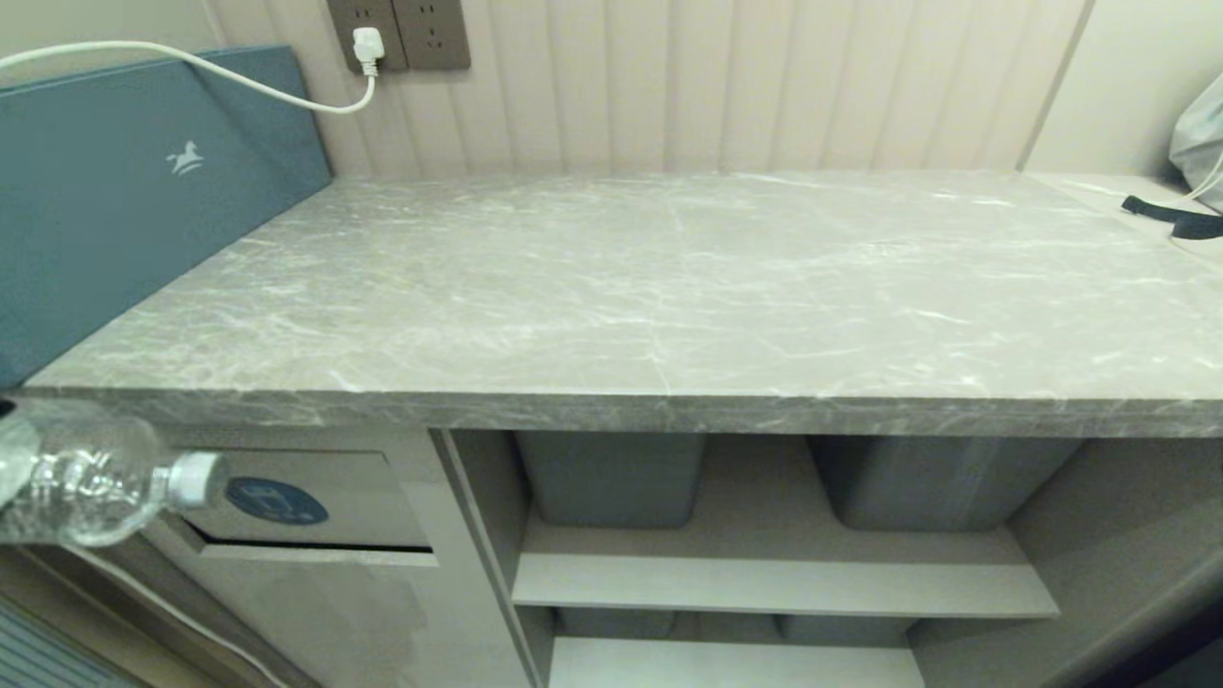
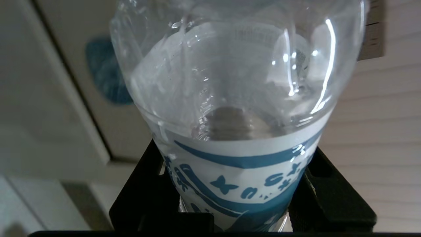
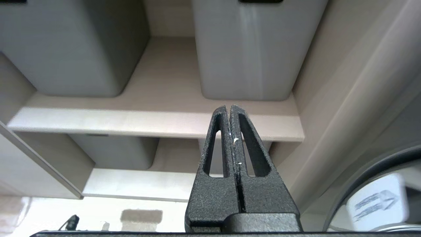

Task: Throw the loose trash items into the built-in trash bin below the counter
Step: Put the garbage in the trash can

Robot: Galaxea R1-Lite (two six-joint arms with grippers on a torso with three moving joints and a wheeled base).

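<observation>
Bottle (image 1: 86, 483), clear and apparently empty, hangs level under the counter (image 1: 611, 287) edge, cap just short of the bin flap (image 1: 306, 502) sticker. Light, thin-walled, slippery; best held at the labelled middle, where the left gripper (image 2: 235, 197) pinches it. Its base runs out of the head view. Right gripper (image 3: 229, 113) parked, fingers pressed together.

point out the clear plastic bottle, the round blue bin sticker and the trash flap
clear plastic bottle with grey cap (image 1: 91, 487), head view, ribbed shoulder
round blue-grey bin sticker (image 1: 277, 502), head view, its centre
beige rectangular trash flap (image 1: 368, 497), head view, bare panel beside the sticker
</observation>
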